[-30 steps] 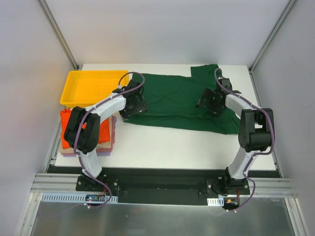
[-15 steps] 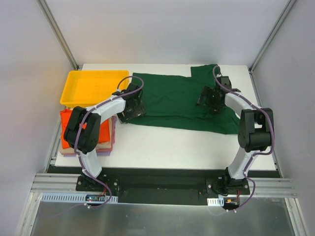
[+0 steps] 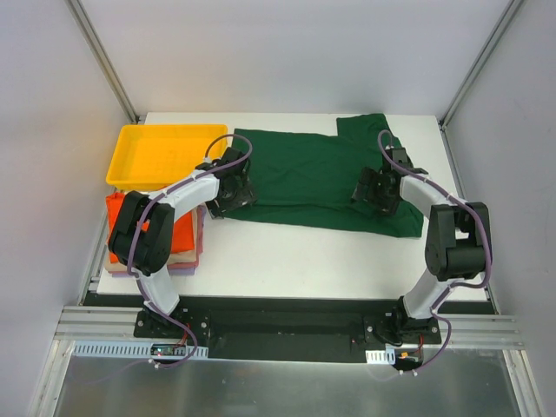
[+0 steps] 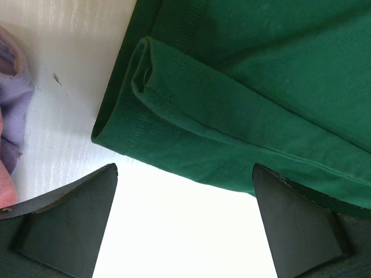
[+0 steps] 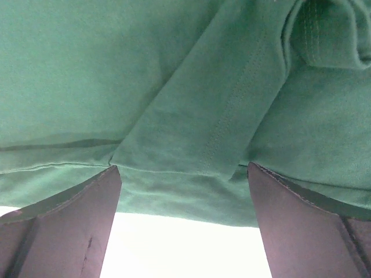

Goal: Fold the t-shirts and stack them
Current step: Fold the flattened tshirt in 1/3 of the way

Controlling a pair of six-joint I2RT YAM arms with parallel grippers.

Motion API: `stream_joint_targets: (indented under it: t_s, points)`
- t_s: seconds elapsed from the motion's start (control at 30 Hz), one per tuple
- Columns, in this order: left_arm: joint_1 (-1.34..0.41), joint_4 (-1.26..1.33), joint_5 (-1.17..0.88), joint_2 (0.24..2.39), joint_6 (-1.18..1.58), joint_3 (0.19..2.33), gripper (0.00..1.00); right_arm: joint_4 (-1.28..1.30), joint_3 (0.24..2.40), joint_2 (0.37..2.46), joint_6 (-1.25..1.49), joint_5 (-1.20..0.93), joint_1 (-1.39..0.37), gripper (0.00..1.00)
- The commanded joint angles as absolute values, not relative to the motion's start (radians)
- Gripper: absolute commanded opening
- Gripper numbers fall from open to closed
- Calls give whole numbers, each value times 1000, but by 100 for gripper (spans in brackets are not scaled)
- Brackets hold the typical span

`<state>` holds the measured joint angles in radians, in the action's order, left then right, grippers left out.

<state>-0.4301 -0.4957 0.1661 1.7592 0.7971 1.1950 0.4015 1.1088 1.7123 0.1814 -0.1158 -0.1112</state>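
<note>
A white table (image 3: 295,261) seen from above, with 2 robot arms mounted at its near edge. A large dark green t-shirt (image 3: 304,174) lies spread flat across the far half of the table, its length running left to right, one sleeve pointing to the far right corner.

The left gripper (image 3: 230,193) hangs over the shirt's near left corner. Its jaws stand wide apart and hold nothing. In the left wrist view, the shirt's stitched hem (image 4: 174,110), doubled over in a soft fold, lies just past the 2 dark fingers (image 4: 69,226), with bare table between them.

The right gripper (image 3: 375,193) sits over the shirt's near right part, close to the near edge of the cloth. Its jaws are also spread wide, gripping nothing. In the right wrist view, green cloth fills the space beyond the fingertips; whether they touch it cannot be told.

An empty yellow plastic tray (image 3: 165,155) sits at the far left corner, just beside the shirt. Nearer, at the left edge, lies a stack of folded t-shirts (image 3: 184,233), orange on top, partly hidden by the left arm.
</note>
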Motion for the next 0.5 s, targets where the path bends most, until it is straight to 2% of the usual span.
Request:
stream_joint_targets:
  t_s: [0.0, 0.1, 0.3, 0.37, 0.47]
  points:
    - [-423, -499, 190, 1713, 787, 1186, 99, 402, 1095, 1712, 206, -98, -115, 90]
    - [-423, -499, 189, 1718, 782, 1192, 99, 385, 1094, 1730, 204, -120, -114, 85]
    - [-419, -497, 181, 1721, 775, 1195, 99, 376, 1101, 1769, 221, -129, -114, 63]
    - [-417, -497, 187, 1717, 773, 1193, 99, 377, 1098, 1767, 222, -117, -114, 58]
    - [-414, -497, 187, 1712, 772, 1192, 99, 370, 1097, 1766, 224, -115, -114, 40]
